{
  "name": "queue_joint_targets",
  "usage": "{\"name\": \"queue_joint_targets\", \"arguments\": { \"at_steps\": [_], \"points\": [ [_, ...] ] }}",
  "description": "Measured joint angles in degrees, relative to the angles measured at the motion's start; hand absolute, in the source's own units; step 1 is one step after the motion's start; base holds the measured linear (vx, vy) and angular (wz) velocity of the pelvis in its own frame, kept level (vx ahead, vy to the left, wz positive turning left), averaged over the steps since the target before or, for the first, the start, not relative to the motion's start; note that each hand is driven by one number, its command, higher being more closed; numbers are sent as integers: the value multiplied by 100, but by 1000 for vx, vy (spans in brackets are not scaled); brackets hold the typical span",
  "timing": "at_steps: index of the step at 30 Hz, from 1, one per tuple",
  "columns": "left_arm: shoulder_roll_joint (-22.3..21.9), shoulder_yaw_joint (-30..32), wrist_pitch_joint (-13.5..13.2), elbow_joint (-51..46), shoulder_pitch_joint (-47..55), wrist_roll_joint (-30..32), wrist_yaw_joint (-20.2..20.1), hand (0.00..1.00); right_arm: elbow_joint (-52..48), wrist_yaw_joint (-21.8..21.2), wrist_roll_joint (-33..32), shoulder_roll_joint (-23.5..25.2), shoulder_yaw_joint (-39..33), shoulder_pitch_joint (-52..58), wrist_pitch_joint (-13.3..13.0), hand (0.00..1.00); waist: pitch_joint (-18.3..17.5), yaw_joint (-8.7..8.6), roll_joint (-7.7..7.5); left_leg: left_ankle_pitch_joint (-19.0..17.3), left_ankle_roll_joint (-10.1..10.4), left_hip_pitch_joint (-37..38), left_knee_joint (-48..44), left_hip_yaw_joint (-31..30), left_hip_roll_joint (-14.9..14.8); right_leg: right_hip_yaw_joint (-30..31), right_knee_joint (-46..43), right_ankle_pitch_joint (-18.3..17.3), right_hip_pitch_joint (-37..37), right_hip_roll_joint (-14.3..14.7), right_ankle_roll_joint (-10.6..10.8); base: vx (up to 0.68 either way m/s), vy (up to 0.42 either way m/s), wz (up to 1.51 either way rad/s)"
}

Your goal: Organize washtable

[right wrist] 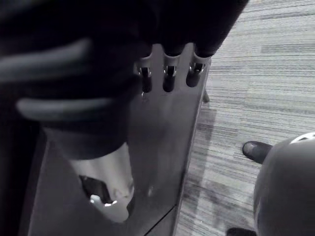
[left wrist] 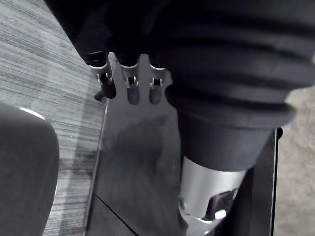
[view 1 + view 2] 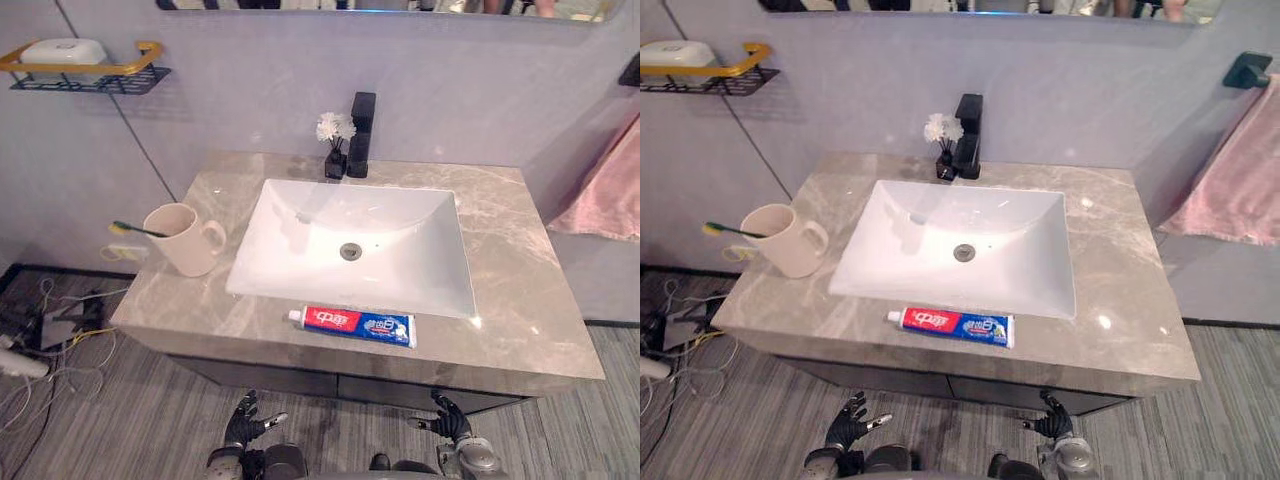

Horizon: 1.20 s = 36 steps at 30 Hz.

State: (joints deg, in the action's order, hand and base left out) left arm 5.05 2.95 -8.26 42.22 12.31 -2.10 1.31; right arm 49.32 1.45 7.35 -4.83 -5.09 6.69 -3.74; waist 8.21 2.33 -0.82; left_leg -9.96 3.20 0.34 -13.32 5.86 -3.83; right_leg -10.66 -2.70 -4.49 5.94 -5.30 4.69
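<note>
Hanging low before the table (image 3: pixel 520 310), the left robot hand (image 3: pixel 245 420) and the right robot hand (image 3: pixel 450 420) are seen below its front edge, well apart from each other. The fingers of each are spread and relaxed, and nothing is held in either. In the wrist views the fingers (image 2: pixel 132 88) of the left and the fingers (image 1: pixel 168 74) of the right are shown straight, in front of the dark cabinet front (image 3: pixel 400 390) under the table.

The toothpaste tube (image 3: pixel 352 324) is laid flat on the table's front strip, ahead of both robot hands and between them, just beside the near rim of the white sink (image 3: pixel 400 260), its cap turned toward the left robot hand's side. The mug (image 3: pixel 183 240) is stood upright further ahead of the left robot hand and to its outer side, near the sink's left rim, its handle facing the sink. A toothbrush (image 3: pixel 135 229) is propped in it, one end sticking out over the rim away from the sink.

Far beyond both robot hands, behind the sink, a black faucet (image 3: pixel 360 133) is set, with a small vase of white flowers (image 3: pixel 335 128) touching or just beside it. On the wall beyond the left robot hand a shelf (image 3: pixel 120 78) is mounted, carrying a white box (image 3: pixel 62 52). A pink towel (image 3: pixel 610 190) is hung beyond the right robot hand, at its outer side.
</note>
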Motion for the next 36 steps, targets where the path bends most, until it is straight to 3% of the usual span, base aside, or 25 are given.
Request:
{"name": "queue_joint_targets", "arguments": {
  "at_steps": [16,17,23,36],
  "points": [
    [24,61,4,339,30,16,9,0,609,-14,83,-216,-83,-160,0,0,-67,-11,45,322,-151,523,727,-18,205,8,260,164,274,-83,60,-13,13,-1],
    [203,219,6,340,167,57,14,0,612,-14,128,-361,-88,-282,2,0,-178,-148,-33,509,-183,657,1104,-93,286,41,449,291,294,-100,86,0,0,0],
    [203,219,6,352,162,56,15,0,616,-14,119,-361,-118,-280,2,0,-177,-153,-31,509,-183,657,1112,-92,286,41,452,291,291,-100,86,0,0,0],
    [205,341,23,1056,-127,-229,157,0,906,219,-805,-427,-1365,-242,3,0,-176,-152,-25,687,-175,658,1546,-201,333,-92,601,286,221,-107,106,11,-4,4]
  ]
}}
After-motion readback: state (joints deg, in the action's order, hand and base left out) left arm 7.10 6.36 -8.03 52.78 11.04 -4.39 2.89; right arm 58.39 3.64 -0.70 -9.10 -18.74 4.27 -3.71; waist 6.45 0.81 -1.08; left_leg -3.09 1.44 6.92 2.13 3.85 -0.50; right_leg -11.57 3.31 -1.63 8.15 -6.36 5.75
